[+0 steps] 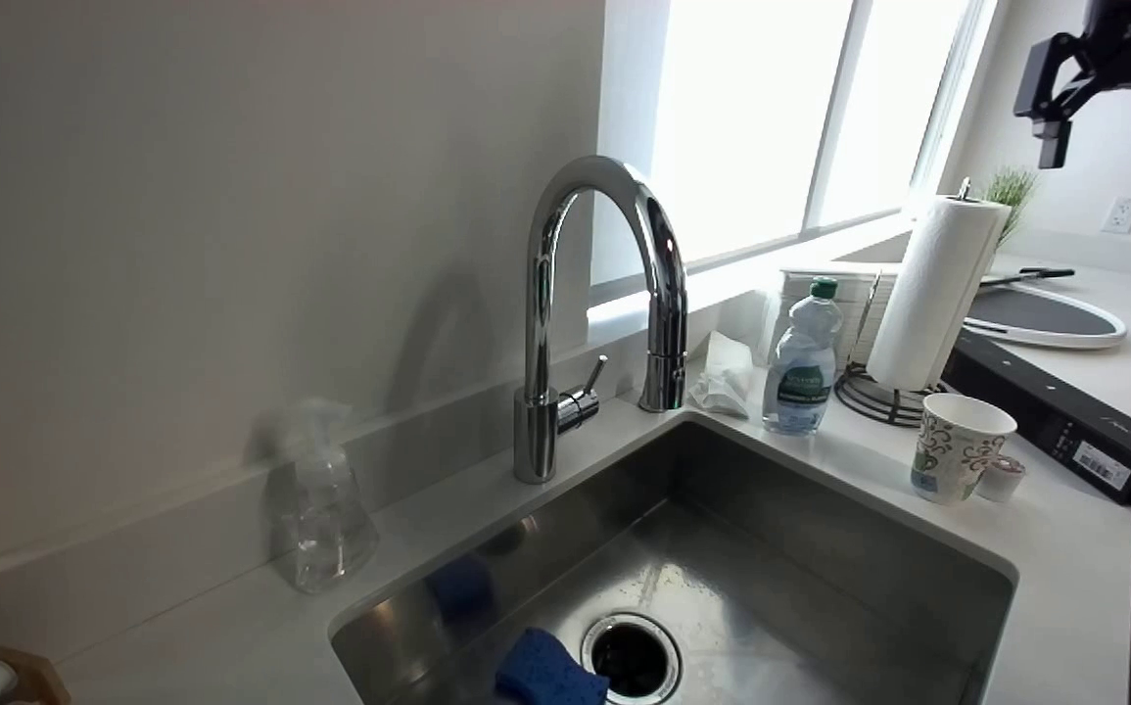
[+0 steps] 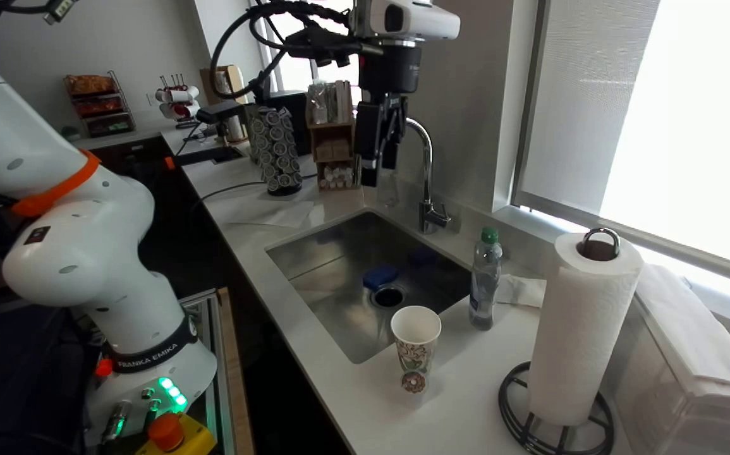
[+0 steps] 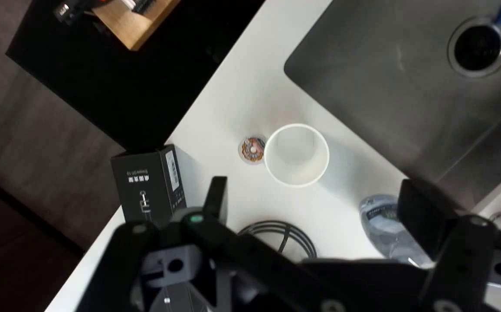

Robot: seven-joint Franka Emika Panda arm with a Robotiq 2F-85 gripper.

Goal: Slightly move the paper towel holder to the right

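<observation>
Pale counter (image 2: 459, 411); paper towel holder (image 2: 583, 335) — white, upright (dark-based).

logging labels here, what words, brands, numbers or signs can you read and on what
"FRANKA EMIKA": black band on the arm
"ROBOTIQ", faint: gripper
Too small or blurred to read: print on green-capped bottle, black box, pod; blue mark on cup
</observation>
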